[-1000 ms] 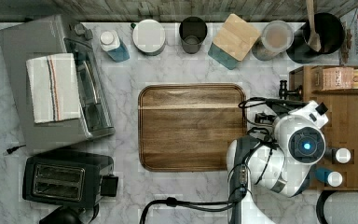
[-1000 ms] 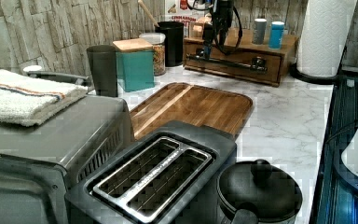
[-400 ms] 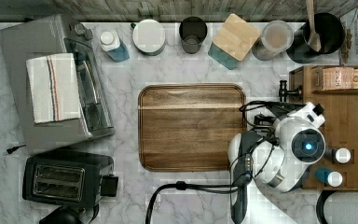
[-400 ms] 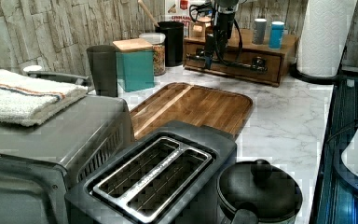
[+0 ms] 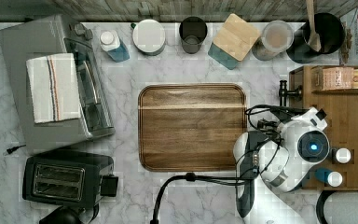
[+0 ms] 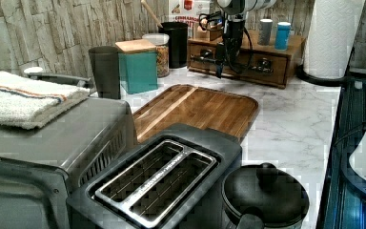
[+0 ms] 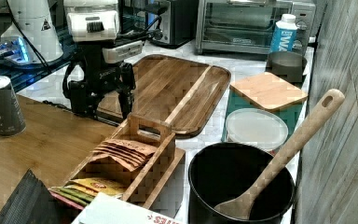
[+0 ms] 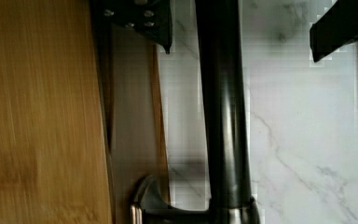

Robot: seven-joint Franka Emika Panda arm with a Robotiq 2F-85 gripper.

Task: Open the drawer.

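Observation:
The drawer (image 6: 277, 72) is a shallow light-brown bamboo front under a wooden organiser at the left view's back right. Its long black bar handle (image 6: 255, 64) runs across the front. My gripper (image 6: 222, 61) hangs straight down at the handle's middle, open. In the wrist view the gripper (image 8: 240, 44) straddles the handle (image 8: 221, 116): one finger (image 8: 142, 18) sits on the drawer side, the other (image 8: 340, 25) over the marble, and neither touches the bar. A thin strip of the drawer front (image 8: 130, 116) shows beside the bamboo top. The right view has the gripper (image 7: 103, 109) at the organiser's edge.
A dark wooden cutting board (image 5: 192, 127) lies just beside the arm. Two shakers (image 5: 341, 155) stand on the organiser top and a tea-bag caddy (image 7: 137, 154) at its end. A black pot with a spoon (image 7: 240, 186), canisters, a toaster (image 5: 65, 177) and a toaster oven (image 5: 51, 79) ring the counter.
The gripper has come down from above the organiser to the level of the handle bar, staying open. The drawer has not visibly moved.

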